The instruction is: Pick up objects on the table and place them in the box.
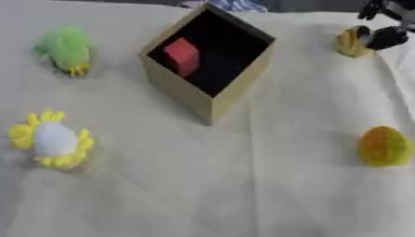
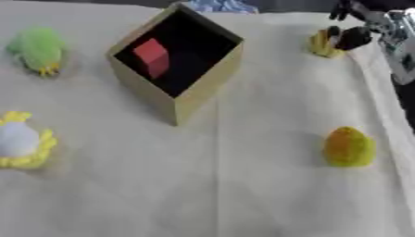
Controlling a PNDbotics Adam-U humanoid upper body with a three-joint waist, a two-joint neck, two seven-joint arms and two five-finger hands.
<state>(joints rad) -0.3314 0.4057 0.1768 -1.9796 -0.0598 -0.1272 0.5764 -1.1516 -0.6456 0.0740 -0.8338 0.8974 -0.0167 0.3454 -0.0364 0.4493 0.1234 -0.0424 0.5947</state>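
Note:
An open cardboard box [image 1: 188, 95] stands on the cloth at upper middle, turned corner-on, with a red block [image 1: 183, 55] inside. A green plush toy [image 1: 65, 48] lies at the far left. A white and yellow plush [image 1: 51, 140] lies at the left front, and an orange-yellow plush [image 1: 384, 146] at the right. At the far right back, my right hand [image 2: 355, 37] comes in from the upper corner, its dark fingers curled against a small yellow toy [image 2: 323, 45] that still rests on the cloth. My left hand does not show.
A pale wrinkled cloth [image 1: 243, 185] covers the table. A patterned blue and white thing [image 1: 231, 4] lies just behind the box at the far edge. The table's right edge [image 2: 397, 92] runs close beside the hand.

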